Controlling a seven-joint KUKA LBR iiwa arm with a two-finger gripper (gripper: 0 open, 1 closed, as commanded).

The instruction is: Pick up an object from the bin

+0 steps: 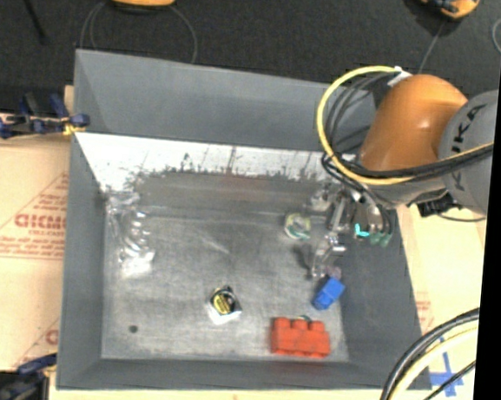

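My gripper (325, 255) hangs low over the right part of the bin floor, under the orange-covered wrist. Just below it, and close to its tip, lies a small blue block (329, 293); I cannot see whether the two touch. A red toy brick (300, 338) with studs on top rests near the front wall, a little below the blue block. To the gripper's left lies a small clear, greenish thing (299, 227).
A small yellow, black and white thing (223, 304) sits at the front middle of the floor. A clear plastic piece (130, 238) lies by the left wall. The arm and its cables cover the bin's right rear corner.
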